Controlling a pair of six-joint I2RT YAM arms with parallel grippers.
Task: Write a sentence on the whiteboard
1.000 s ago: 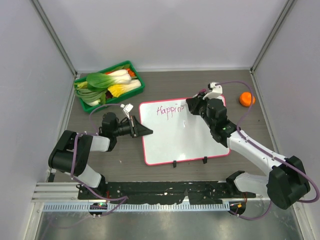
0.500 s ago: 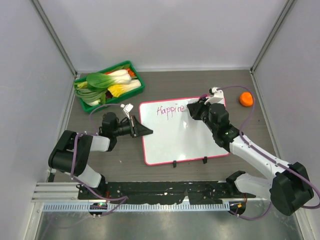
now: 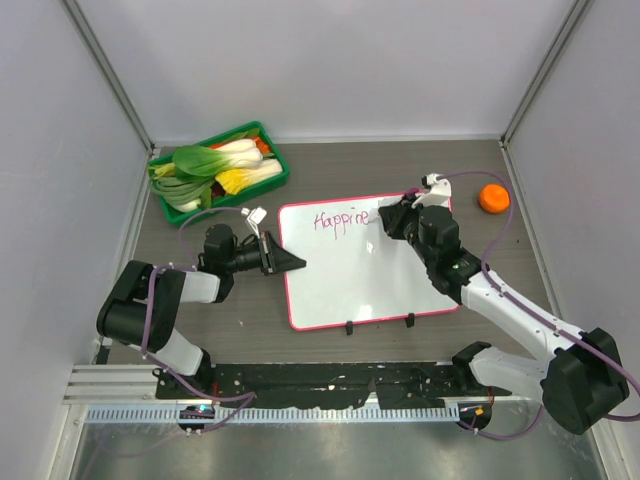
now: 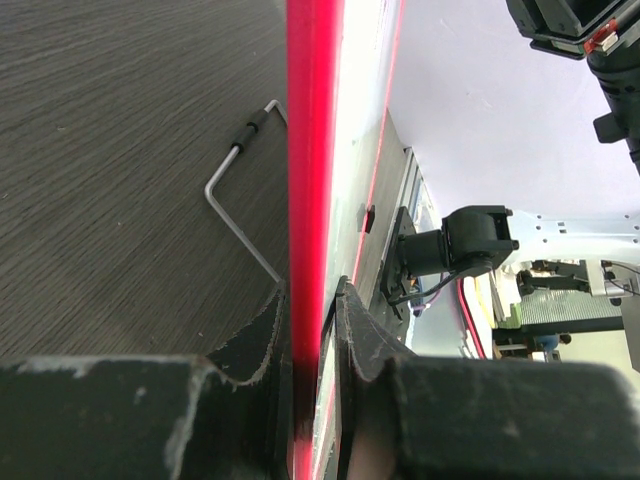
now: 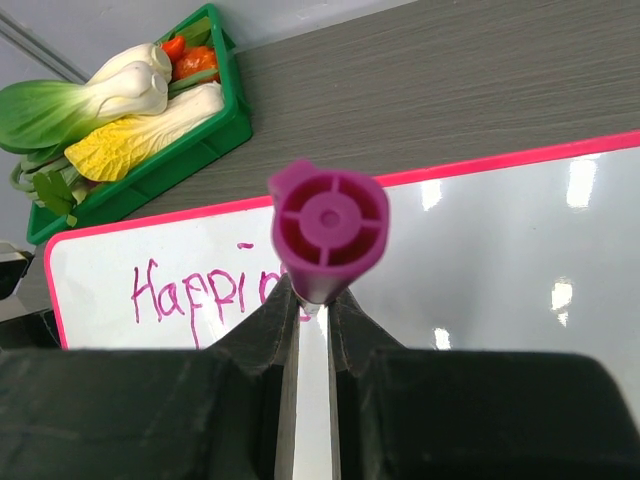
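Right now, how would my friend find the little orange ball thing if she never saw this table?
Start at the big pink-framed whiteboard mid-table. Just past its far right corner, a small round orange thing sits alone on the dark tabletop. The only other orange is inside the green tray of vegetables, far left.

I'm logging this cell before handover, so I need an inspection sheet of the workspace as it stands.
Surface: dark wood-grain table.
Job's things: pink-framed whiteboard; sentence reads "Happine" near its far edge.
Clutter: green tray of vegetables at far left; orange object at far right.
Grippers: left gripper shut on the whiteboard's left edge; right gripper shut on a purple marker over the writing.
Cables: purple cables run along both arms.
Surroundings: pale enclosure walls on three sides.
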